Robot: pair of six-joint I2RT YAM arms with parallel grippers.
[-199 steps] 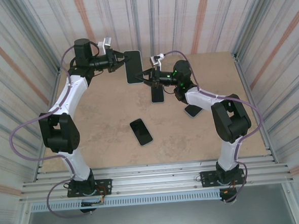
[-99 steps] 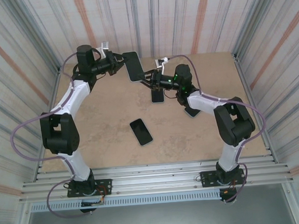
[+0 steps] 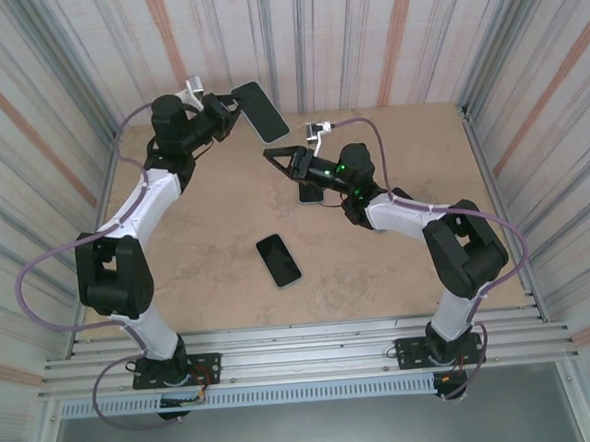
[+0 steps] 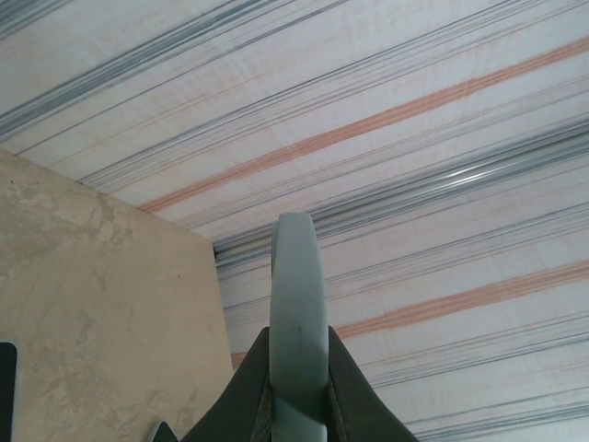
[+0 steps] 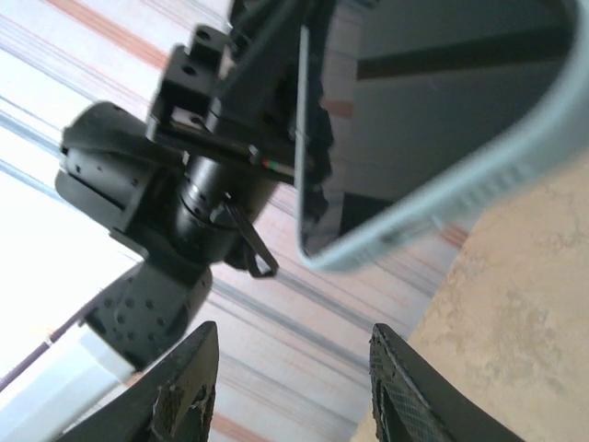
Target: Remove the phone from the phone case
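The phone in its pale grey-blue case [image 3: 259, 111] is held up in the air near the back wall, screen tilted toward the camera. My left gripper [image 3: 230, 115] is shut on its upper left end. In the left wrist view the case's edge [image 4: 297, 304] runs upright between the two fingers [image 4: 352, 391]. My right gripper [image 3: 274, 158] hangs open below and to the right of the phone, not touching it. In the right wrist view the cased phone [image 5: 433, 110] and the left gripper's body [image 5: 221, 101] lie above the spread right fingers [image 5: 189, 391].
A bare black phone [image 3: 277, 259] lies flat mid-table. Another dark phone [image 3: 311, 191] lies under the right arm's wrist, partly hidden. Corrugated walls [image 3: 364, 36] close in the back and sides of the tan tabletop [image 3: 206, 236].
The left arm has lifted the cased phone up and back toward the wall, tilting it. The right gripper has opened wider and now points at the phone from below.
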